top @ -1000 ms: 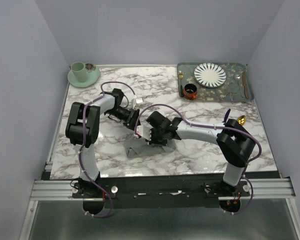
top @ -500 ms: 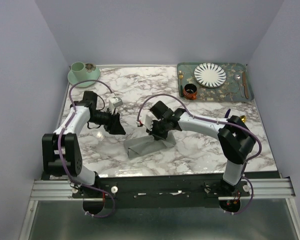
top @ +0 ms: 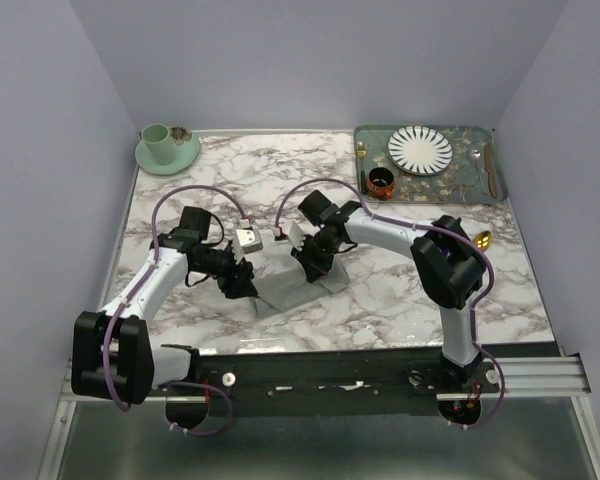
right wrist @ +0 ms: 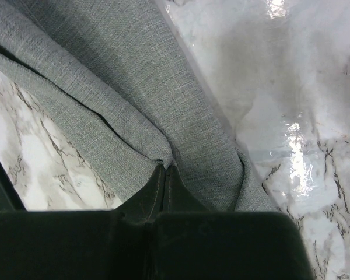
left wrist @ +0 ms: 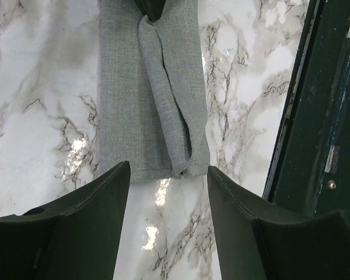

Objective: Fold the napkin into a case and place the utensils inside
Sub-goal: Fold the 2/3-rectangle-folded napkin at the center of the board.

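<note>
The grey napkin [top: 290,292] lies on the marble table as a narrow folded strip, the case shape, with a loose raised fold along it in the left wrist view [left wrist: 151,87]. My right gripper [top: 315,265] is shut on a pinch of cloth at the strip's far end [right wrist: 166,168]. My left gripper [top: 244,284] is open and empty just off the strip's near end [left wrist: 168,198]. A gold spoon bowl [top: 483,239] shows at the right beside my right arm. The dark blue handle is hidden.
A green patterned tray [top: 480,190] at the back right holds a striped plate [top: 419,148], a small gold fork [top: 361,152], a red and black cup [top: 382,182] and other cutlery. A green cup on a saucer [top: 165,148] stands at the back left.
</note>
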You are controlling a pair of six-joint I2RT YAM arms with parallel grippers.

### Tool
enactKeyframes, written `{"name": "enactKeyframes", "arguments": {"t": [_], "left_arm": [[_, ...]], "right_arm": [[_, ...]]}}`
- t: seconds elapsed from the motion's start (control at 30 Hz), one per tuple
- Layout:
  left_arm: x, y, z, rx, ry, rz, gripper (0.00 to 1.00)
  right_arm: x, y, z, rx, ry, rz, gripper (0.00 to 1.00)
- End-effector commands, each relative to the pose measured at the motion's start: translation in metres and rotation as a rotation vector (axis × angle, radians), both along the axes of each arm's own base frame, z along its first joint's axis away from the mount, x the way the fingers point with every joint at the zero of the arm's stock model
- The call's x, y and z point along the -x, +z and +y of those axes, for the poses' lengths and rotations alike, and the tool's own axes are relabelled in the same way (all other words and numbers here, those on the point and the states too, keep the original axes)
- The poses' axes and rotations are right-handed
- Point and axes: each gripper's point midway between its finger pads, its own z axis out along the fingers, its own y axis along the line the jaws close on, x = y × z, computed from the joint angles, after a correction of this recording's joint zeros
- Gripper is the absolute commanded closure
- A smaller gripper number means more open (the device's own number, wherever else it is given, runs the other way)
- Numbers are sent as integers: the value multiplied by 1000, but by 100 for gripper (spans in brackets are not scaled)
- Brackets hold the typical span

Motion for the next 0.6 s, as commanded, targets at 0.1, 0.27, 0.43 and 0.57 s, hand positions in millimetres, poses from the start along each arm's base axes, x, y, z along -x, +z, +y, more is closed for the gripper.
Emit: {"name": "enactKeyframes", "arguments": {"t": [0.1,0.27,0.43,0.57], "left_arm": [[-13,-12,-17,-83,-23,-80,34],[-20,-21,-21,-110,-25,-74,35],[-23,-33,-22,-149,-32,-38,37],[-25,-34,-26,-155,-45,-17,37]], "right_arm": [[-1,8,6,-34,-59,141,99],[-2,31,14,-88,-68,144,99],[-6,34,16,-92,-78,137,99],[-12,25,16,-73,-104,151,99]]}}
